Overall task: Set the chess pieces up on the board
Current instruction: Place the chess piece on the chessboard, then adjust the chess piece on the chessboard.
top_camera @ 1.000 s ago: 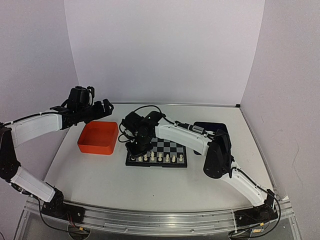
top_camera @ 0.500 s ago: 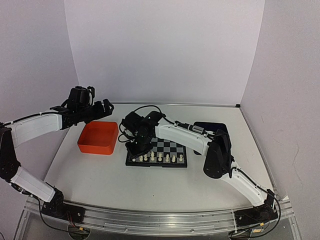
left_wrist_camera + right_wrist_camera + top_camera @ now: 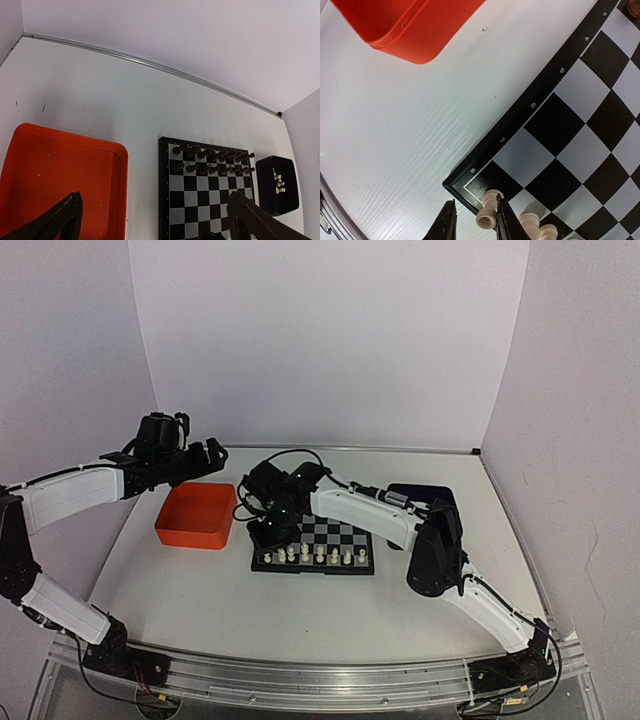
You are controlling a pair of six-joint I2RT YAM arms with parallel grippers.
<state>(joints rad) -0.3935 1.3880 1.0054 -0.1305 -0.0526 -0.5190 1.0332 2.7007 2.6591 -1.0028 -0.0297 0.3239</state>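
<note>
1. At the near-left corner of the board (image 3: 547,87): one of the chess pieces (image 3: 488,210) standing upright, long axis vertical, between the fingers of the right gripper (image 3: 475,201), which are slightly parted and not clamped on it.
2. Likely calls for a straight rise along that axis, to avoid tipping it.
3. Farther right, in the dark blue tray (image 3: 287,202): more cream pieces, nearer the right arm.
4. Farther left, above the orange tray (image 3: 60,170): left gripper (image 3: 155,200), spread wide, holding nothing.

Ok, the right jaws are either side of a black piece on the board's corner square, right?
Not black: the right wrist view shows the piece is cream-white. The right jaws are either side of it, on the board's corner square.
</note>
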